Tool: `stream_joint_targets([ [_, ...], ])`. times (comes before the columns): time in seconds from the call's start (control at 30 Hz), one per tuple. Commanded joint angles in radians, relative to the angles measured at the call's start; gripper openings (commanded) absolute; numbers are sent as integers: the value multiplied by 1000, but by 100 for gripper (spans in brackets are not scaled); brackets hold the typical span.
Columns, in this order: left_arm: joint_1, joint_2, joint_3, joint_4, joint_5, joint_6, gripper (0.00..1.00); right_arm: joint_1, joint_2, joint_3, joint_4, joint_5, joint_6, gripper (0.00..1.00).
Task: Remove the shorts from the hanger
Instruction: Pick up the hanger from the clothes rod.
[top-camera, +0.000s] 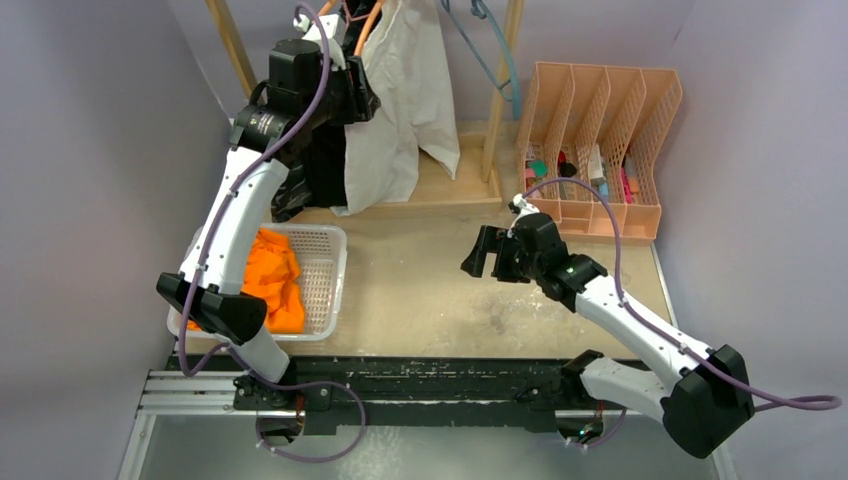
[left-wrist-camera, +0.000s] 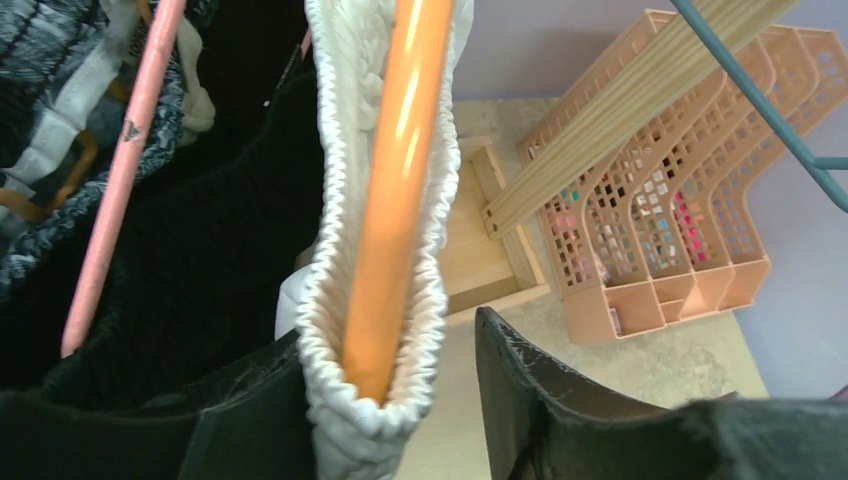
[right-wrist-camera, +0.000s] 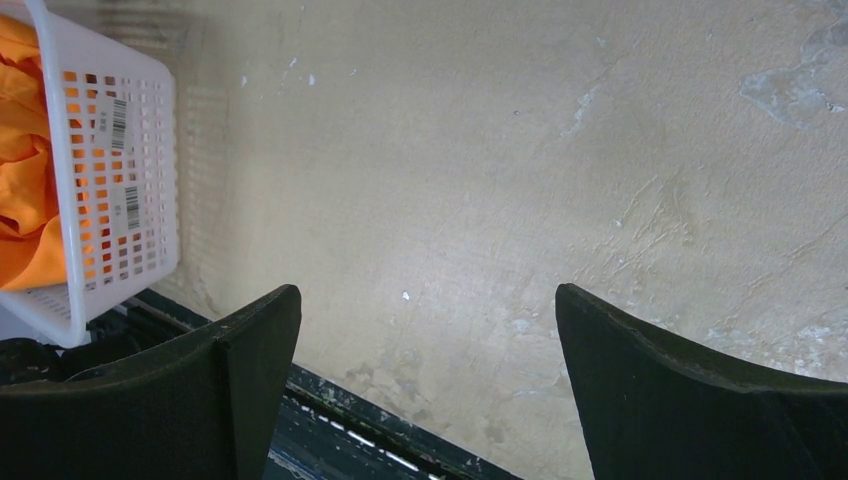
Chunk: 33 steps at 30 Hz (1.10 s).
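- Left wrist view: your left tool (left-wrist-camera: 385, 335) straddles the elastic waist of the white shorts (left-wrist-camera: 335, 150), which wraps the arm of the orange hanger (left-wrist-camera: 400, 180). Its fingers stand apart, the 3 o'clock one clear of the cloth, so nothing is clamped.
- That straddle looks set for pinching the waistband and sliding it off the hanger's end.
- The black shorts (left-wrist-camera: 200, 260) and camo shorts (left-wrist-camera: 40, 60) hang at 9 o'clock, by a pink hanger (left-wrist-camera: 120, 180).
- Your right tool (right-wrist-camera: 428, 292) hangs wide apart and empty over the tabletop (top-camera: 430, 290), likely waiting.
- Top view: the white basket (top-camera: 325, 270) at 8 o'clock holds the orange shorts (top-camera: 275, 280). The peach file rack (top-camera: 600, 130) at 2 o'clock holds small coloured items.
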Motion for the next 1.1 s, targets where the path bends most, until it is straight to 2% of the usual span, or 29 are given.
stream_joint_targets([
  [0.0, -6, -5, 46, 81, -61, 46, 44, 4, 9, 25, -7, 11, -8, 98],
  [0.17, -6, -16, 42, 128, -66, 48, 37, 3, 18, 24, -1, 11, -11, 98],
  [0.37, -7, -15, 37, 149, -16, 41, 0, 3, 29, 21, -4, 17, -11, 98],
  [0.73, -13, -95, -16, 296, 18, 36, 0, 3, 40, 19, -8, 20, -11, 98],
  [1.07, -15, -148, -42, 332, 25, 26, 0, 4, 51, 17, 6, 38, -8, 97],
])
